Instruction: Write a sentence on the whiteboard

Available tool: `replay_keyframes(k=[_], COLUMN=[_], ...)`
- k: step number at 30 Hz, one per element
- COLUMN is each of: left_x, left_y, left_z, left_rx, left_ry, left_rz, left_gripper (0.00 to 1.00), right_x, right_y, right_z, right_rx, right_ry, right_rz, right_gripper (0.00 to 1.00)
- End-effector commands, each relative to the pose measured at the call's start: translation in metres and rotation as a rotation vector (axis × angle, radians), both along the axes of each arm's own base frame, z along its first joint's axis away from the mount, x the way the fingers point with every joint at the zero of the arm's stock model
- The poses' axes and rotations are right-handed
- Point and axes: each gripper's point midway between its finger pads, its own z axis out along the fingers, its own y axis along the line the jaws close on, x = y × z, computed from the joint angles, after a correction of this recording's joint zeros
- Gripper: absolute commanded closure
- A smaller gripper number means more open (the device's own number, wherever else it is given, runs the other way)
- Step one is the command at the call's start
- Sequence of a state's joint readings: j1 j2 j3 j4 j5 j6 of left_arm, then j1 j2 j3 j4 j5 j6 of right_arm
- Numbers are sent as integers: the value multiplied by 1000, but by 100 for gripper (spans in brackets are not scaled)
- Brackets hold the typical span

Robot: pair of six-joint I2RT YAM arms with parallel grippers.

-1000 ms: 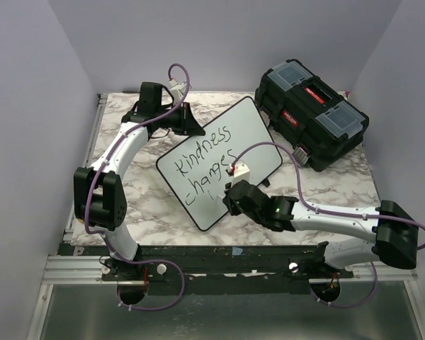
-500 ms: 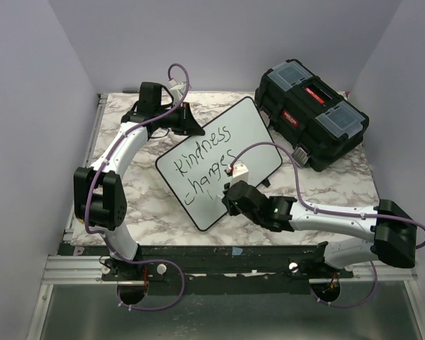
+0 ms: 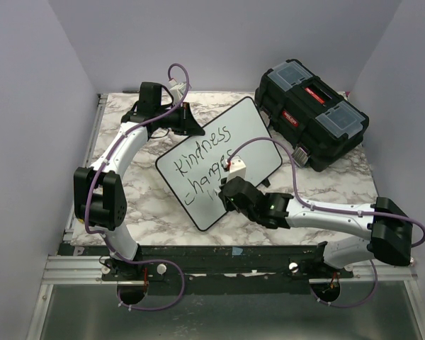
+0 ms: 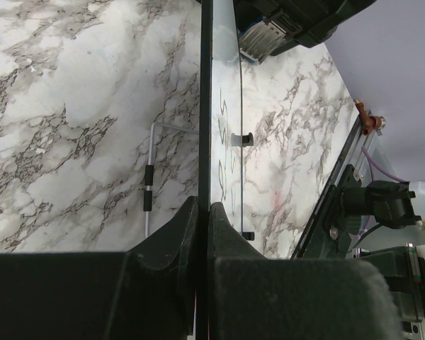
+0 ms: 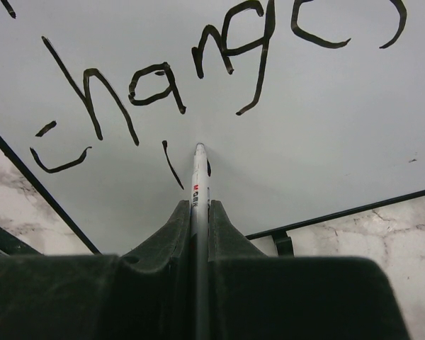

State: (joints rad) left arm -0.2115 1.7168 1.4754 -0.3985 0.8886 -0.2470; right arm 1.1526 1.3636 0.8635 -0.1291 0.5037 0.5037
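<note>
The whiteboard [image 3: 251,138] lies slanted on the marble table. The sentence [image 3: 202,154] on it reads "kindness changes" in two black lines. My left gripper [image 3: 190,128] is shut on the board's far-left frame edge, and the left wrist view shows that edge [image 4: 207,106] running up from the left gripper [image 4: 203,207]. My right gripper [image 3: 227,190] hovers over the board's near part, shut on a white marker [image 5: 200,180]. The marker's tip touches the whiteboard [image 5: 326,127] just below "changes" [image 5: 156,85], beside a short fresh stroke [image 5: 171,164].
A black toolbox [image 3: 312,117] stands at the back right, close to the board's right corner. The board's wire stand [image 4: 149,180] rests on the marble table [image 3: 145,202] behind the board. Purple walls close in on three sides.
My right gripper has slid a little left and up over the board with the marker. The left gripper and the board have not moved.
</note>
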Motion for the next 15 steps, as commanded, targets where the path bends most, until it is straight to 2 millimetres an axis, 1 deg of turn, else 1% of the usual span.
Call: replay_keyframes(k=[1, 5, 9, 12, 15], left_x=[2, 2, 2, 2, 2], left_y=[-4, -4, -4, -4, -4], left_z=[13, 14, 14, 14, 14], left_rx=[-9, -10, -9, -8, -8], left_ry=[-93, -94, -97, -99, -98], left_rz=[-35, -37, -36, -34, -34], left_gripper=[100, 100, 100, 100, 100], right_x=[4, 2, 2, 4, 7], right_y=[-2, -3, 0, 2, 5], right_z=[7, 16, 26, 29, 26], right_rx=[-4, 25, 64, 72, 66], right_ry=[-20, -27, -42, -55, -56], right_rz=[-20, -14, -1, -5, -10], right_gripper=[99, 99, 99, 99, 99])
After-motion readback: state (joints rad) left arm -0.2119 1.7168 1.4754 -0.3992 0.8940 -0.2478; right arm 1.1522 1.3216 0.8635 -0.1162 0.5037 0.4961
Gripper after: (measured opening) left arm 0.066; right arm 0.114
